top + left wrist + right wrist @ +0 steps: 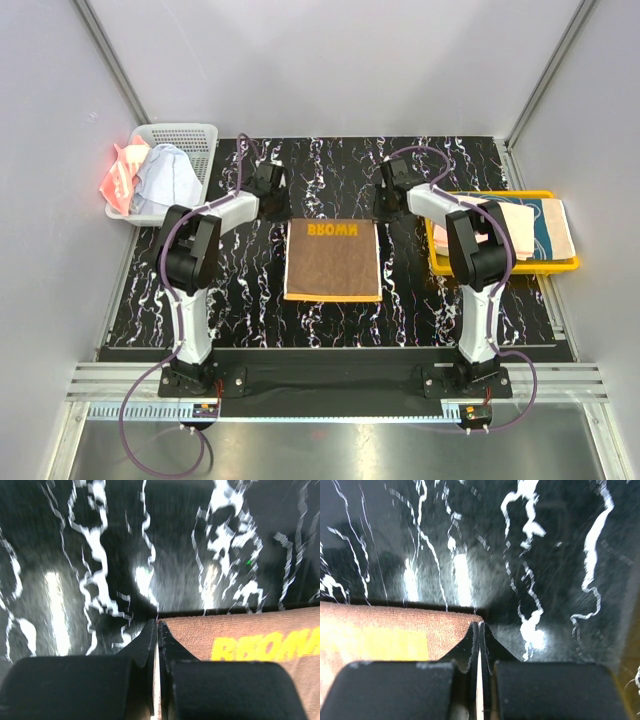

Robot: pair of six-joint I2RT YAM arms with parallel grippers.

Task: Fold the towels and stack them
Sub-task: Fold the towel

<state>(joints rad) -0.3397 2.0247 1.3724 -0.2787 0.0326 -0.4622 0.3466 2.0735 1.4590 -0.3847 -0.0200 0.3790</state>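
Fingers of L gripper pressed shut on far-left corner of flat brown terry towel w/ orange-yellow edge; R gripper likewise, far-right corner

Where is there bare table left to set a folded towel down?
Bare tabletop lies beyond the brown towel and in strips on both sides of it. Crowded: the yellow tray with folded towels and the white basket with loose towels.

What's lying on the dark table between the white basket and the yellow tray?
A brown towel, spread flat between basket and tray; the top view shows it.
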